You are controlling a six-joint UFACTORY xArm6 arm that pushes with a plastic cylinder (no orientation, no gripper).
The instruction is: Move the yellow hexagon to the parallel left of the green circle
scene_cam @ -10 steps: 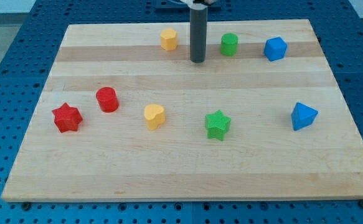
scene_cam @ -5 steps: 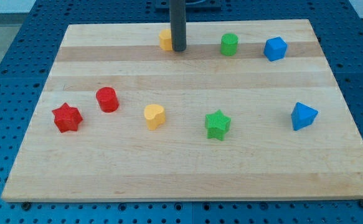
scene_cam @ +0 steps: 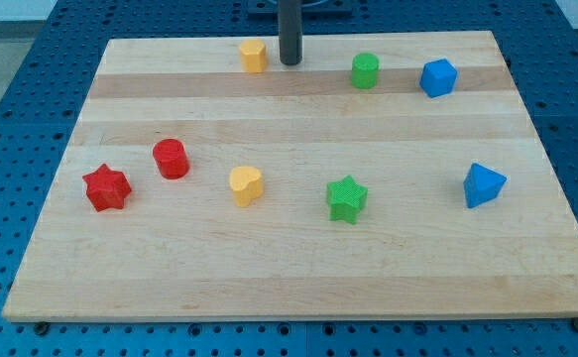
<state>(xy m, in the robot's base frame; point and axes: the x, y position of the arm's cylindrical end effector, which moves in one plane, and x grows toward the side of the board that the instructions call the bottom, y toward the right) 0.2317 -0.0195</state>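
Observation:
The yellow hexagon (scene_cam: 254, 56) sits near the board's top edge, left of centre. My tip (scene_cam: 289, 62) stands just to its right, a small gap apart. The green circle (scene_cam: 366, 70) is farther right along the same top band, slightly lower in the view than the hexagon. The rod rises straight up out of the view's top.
A blue cube-like block (scene_cam: 437, 77) is right of the green circle. A red star (scene_cam: 106, 187), a red cylinder (scene_cam: 171, 158), a yellow heart-like block (scene_cam: 245, 185), a green star (scene_cam: 346, 198) and a blue angular block (scene_cam: 483, 184) lie across the lower half of the wooden board (scene_cam: 298, 288).
My tip swung left from between the hexagon and the green circle, met the yellow hexagon and pushed it left and slightly away; the tip now stands nearer the board's far edge, just right of it.

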